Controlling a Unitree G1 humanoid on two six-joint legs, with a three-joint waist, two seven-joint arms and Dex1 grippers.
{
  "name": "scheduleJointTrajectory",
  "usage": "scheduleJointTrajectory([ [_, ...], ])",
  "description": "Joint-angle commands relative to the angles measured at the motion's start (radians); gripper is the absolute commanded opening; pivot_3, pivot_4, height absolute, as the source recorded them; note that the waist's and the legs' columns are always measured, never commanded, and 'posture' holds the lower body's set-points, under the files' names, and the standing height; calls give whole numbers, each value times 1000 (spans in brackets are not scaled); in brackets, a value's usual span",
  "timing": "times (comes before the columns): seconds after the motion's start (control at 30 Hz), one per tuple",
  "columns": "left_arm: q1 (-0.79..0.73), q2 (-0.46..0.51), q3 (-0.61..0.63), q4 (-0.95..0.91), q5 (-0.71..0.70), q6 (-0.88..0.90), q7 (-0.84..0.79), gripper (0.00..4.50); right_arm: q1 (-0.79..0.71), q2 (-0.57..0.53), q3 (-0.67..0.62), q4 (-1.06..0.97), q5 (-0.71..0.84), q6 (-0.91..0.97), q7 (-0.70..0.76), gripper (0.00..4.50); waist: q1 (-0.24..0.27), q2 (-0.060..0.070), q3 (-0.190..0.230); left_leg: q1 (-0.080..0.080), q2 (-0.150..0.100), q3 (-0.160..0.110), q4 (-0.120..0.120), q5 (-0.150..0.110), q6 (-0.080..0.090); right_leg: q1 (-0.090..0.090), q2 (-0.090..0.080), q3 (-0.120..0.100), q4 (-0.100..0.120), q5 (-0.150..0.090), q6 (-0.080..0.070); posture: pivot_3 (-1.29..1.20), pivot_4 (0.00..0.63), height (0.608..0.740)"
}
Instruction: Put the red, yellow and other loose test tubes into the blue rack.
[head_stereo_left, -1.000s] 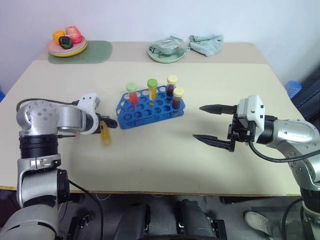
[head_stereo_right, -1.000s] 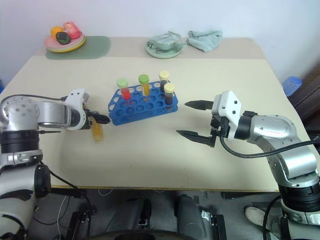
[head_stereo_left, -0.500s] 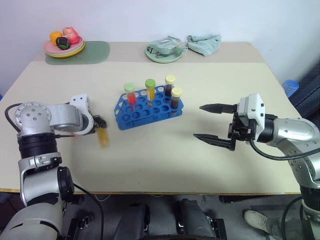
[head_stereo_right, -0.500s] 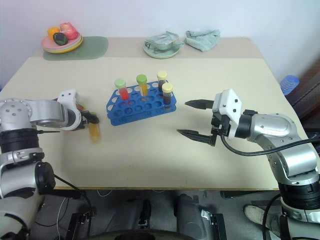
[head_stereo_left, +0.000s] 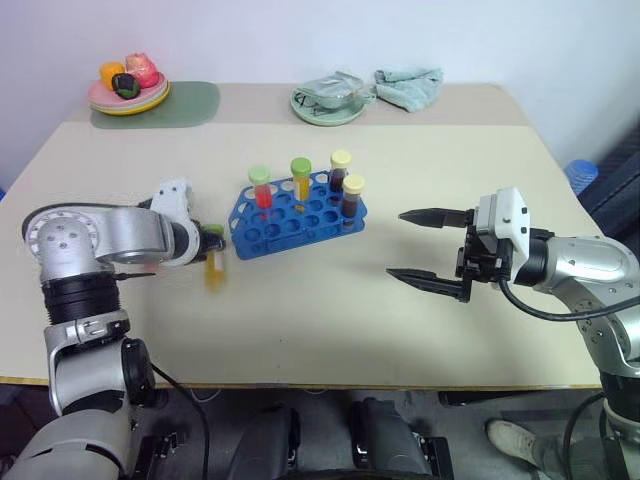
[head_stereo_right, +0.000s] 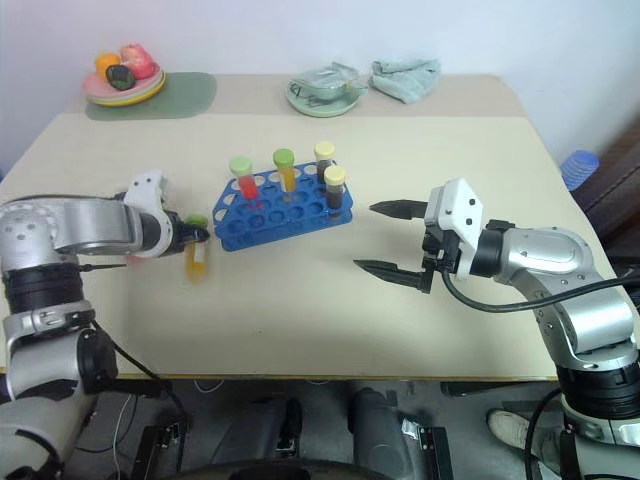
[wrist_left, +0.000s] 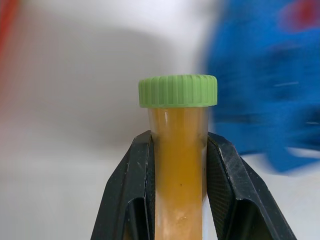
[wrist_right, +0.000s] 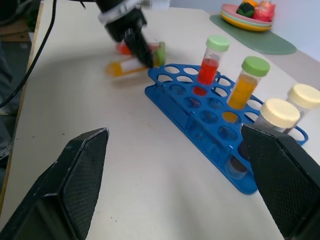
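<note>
Four capped tubes already stand in the blue rack (head_stereo_left: 298, 211): a red one (head_stereo_left: 262, 190), a yellow one (head_stereo_left: 301, 181) and two dark ones at the far end. A fifth, the yellow tube with the green cap (wrist_left: 178, 150), is pinched just under its cap between the left gripper's (head_stereo_left: 211, 240) two black fingers, hanging just beside the rack's near end. The right gripper (head_stereo_left: 425, 247) waits well apart with its fingers spread wide and nothing between them, so what remains, by my reading, is seating this tube in an open hole, then the loose red one still lying on the table.

Left gripper (wrist_left: 177, 165) has closed on the yellow tube (head_stereo_left: 214, 268) and lifted it off the table (head_stereo_left: 300, 320).
</note>
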Motion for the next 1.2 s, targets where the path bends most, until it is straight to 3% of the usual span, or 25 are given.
scheduleJointTrajectory([
  [0.03, 37, 24, 94, -317, 3, -144, -436, 774, -19, 4, -17, -19, 22, 6, -17, 4328, 0, 0, 0, 0, 0, 0, 0, 0, 0, 0, 0, 0, 0, 0, 0, 0, 150, 740],
  [0.1, 76, 47, 140, -420, -10, -211, -664, 774, -14, 10, -23, -19, 27, 6, -24, 4328, 2, 0, 0, 0, 0, 0, 0, 0, 0, 0, 0, 0, 0, 0, 0, 0, 150, 740],
  [0.13, 82, 56, 125, -441, 48, -270, -765, 774, -14, 14, -26, -18, 31, 8, -31, 4328, 3, 1, 0, 0, 0, 0, 0, 0, 0, 0, 0, 0, -2, 0, 0, 0, 150, 740],
  [0.3, 147, 96, -230, -513, 658, -746, -1142, 774, 1, 28, -24, -31, 18, 3, -64, 4328, 7, 1, 0, 12, 0, 1, -3, 0, 0, 15, 1, 0, -7, 0, -1, 0, 150, 740],
  [0.43, 174, -44, -394, -360, 1003, -1157, -1242, 774, 40, 13, -60, -75, 28, 17, -95, 4328, 20, 1, 0, 13, 0, 1, -4, -2, 3, 18, 1, 0, -11, 0, 0, 0, 150, 740],
  [0.53, 180, -121, -440, -201, 1128, -1343, -1318, 774, 70, 4, -91, -105, 39, 32, -122, 4328, 25, 1, 0, 10, 1, 1, -4, -2, 4, 14, 1, 0, -12, 0, 0, 0, 150, 740],
  [0.8, 156, -312, -427, 186, 1249, -1737, -1465, 774, 128, -16, -142, -175, 57, 71, -166, 4328, 27, 1, 0, 7, 1, 1, -2, -3, 6, 12, 1, 0, -12, 0, 0, 0, 150, 740],
  [1.2, 127, -431, -443, 357, 1324, -1852, -1525, 774, 220, -36, -212, -199, 68, 87, -171, 4328, 27, 1, 0, 7, 1, 1, -2, -6, 11, 12, 1, -1, -11, 0, 0, 0, 150, 740],
])
